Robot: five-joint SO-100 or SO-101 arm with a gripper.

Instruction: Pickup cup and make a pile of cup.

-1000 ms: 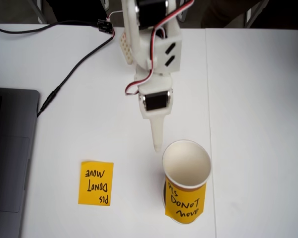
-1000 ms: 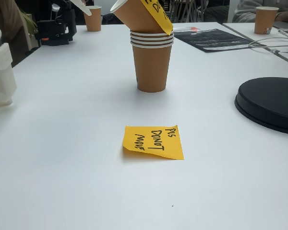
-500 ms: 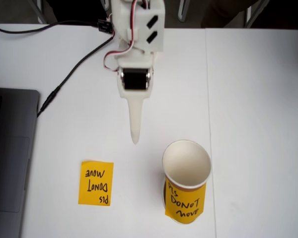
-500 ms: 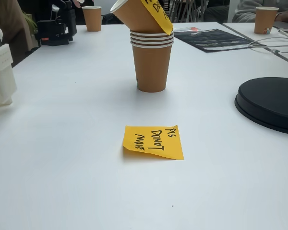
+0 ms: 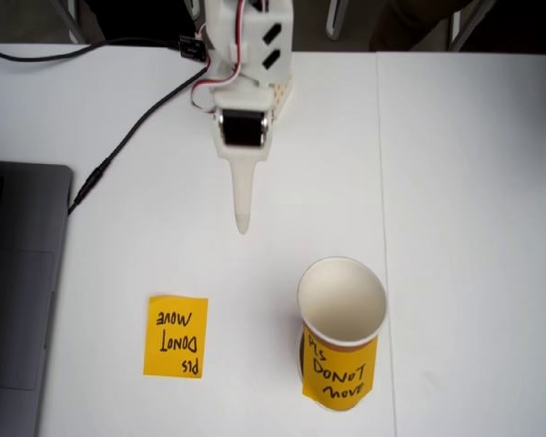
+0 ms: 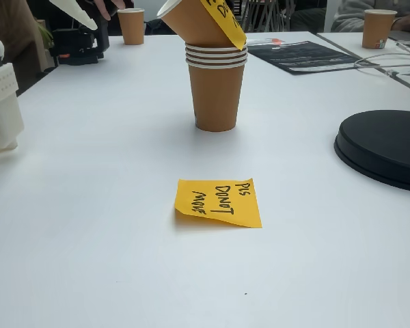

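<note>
A pile of brown paper cups [image 6: 216, 96] stands on the white table, with the top cup [image 6: 191, 24] tilted in it. That top cup carries an orange handwritten label [image 5: 339, 371], and its cream-white inside [image 5: 341, 309] faces up in the fixed view from above. My white gripper [image 5: 243, 221] hangs above and to the left of the pile, well apart from it. It shows as a single point, but is open and holds nothing. Its tip [image 6: 78, 14] also shows at the top left of the low fixed view.
An orange sticky note [image 5: 176, 336] lies flat left of the pile. A grey laptop [image 5: 14, 300] sits at the left edge, with a black cable [image 5: 127, 137] running toward the arm. A black disc [image 6: 383, 147] lies at the right. Single brown cups [image 6: 131, 26] [image 6: 377, 29] stand far back.
The gripper has drawn back from beside the cup pile, moving up and left in the view from above. The pile and the sticky note have not moved.
</note>
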